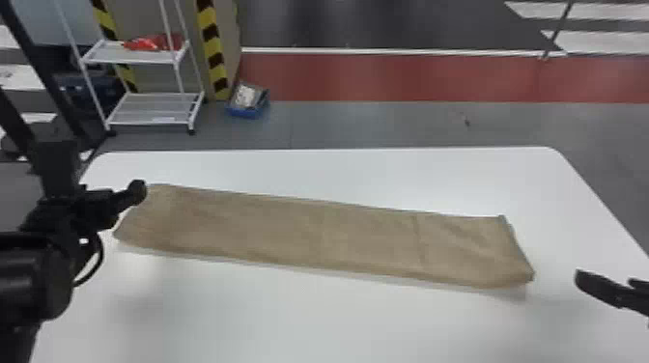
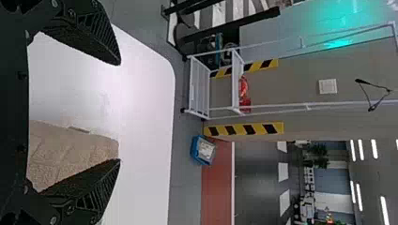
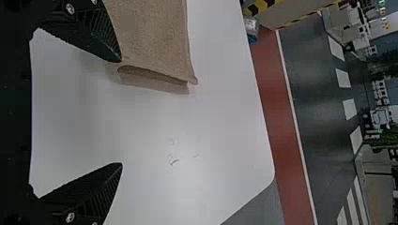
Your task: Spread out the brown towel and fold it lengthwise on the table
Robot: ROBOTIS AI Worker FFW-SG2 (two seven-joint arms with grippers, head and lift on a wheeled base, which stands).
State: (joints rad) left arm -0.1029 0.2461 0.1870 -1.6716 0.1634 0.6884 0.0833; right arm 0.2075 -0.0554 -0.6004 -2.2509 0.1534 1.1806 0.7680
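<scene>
Where the left side of the head view is crossed by a black arm, the left gripper [image 1: 131, 197] is seen at the towel's upper left corner; its jaws are shown spread in the left wrist view, and whether the cloth is touched cannot be told. Above it, in the upper left of the frame, a red item [image 1: 153, 43] is held on the upper shelf of a white rack [image 1: 154, 110], with a blue box [image 1: 247, 114] set on the floor to the right. Across the middle, the brown towel [image 1: 318, 234] is laid flat on the white table [image 1: 289, 321] as a long folded strip, slanted down toward the lower right. Beyond its right end, at the right edge, the right gripper [image 1: 603, 279] is held apart from the towel, jaws spread.
</scene>
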